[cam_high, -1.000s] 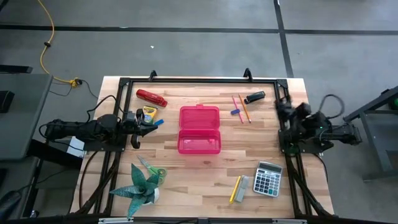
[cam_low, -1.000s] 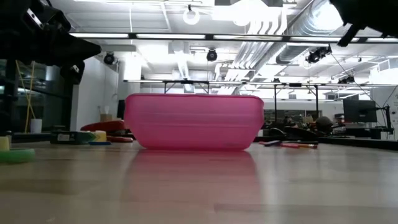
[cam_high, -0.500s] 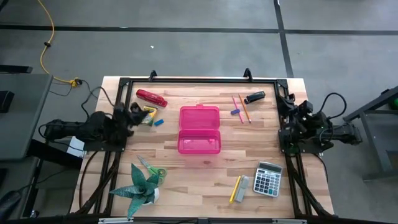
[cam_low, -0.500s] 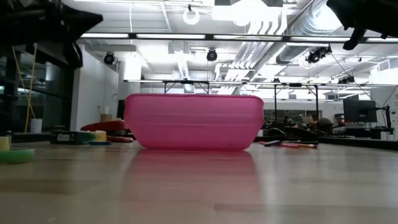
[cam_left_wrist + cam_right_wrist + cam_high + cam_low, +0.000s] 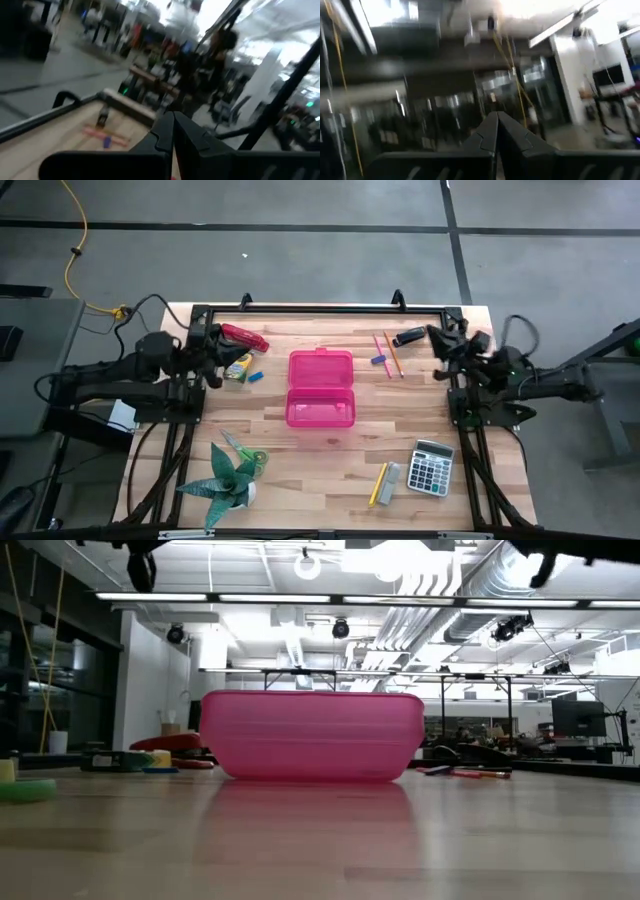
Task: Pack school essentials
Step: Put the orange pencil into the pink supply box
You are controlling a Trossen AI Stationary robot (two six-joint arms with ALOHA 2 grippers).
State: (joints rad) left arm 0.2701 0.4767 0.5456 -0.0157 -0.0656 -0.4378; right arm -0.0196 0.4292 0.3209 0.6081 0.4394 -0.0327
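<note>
In the high view the pink hinged case (image 5: 320, 388) lies open at the table's middle. The yellow-green crayon box (image 5: 238, 367) and a blue piece (image 5: 255, 376) lie left of it. Pink and orange pencils (image 5: 386, 353) with a tiny blue piece (image 5: 378, 360) lie near the far edge. A yellow pencil (image 5: 378, 483) and a grey block (image 5: 390, 477) lie near the near edge. My left gripper (image 5: 210, 350) is shut, raised just left of the crayon box. My right gripper (image 5: 437, 335) is shut, raised at the far right.
A red stapler (image 5: 243, 337) lies beside my left gripper, and a black object (image 5: 409, 336) beside my right gripper. Scissors (image 5: 245, 450) and a green spiky plant (image 5: 225, 480) stand at the near left, and a calculator (image 5: 432, 467) lies at the near right. A black frame rail (image 5: 320, 309) runs along the far edge.
My left gripper has drawn back from beside the crayon box, toward the table's far edge, and has risen. My right gripper has risen and swung toward the far edge. In the low view both arms have climbed almost out of the picture's top.
</note>
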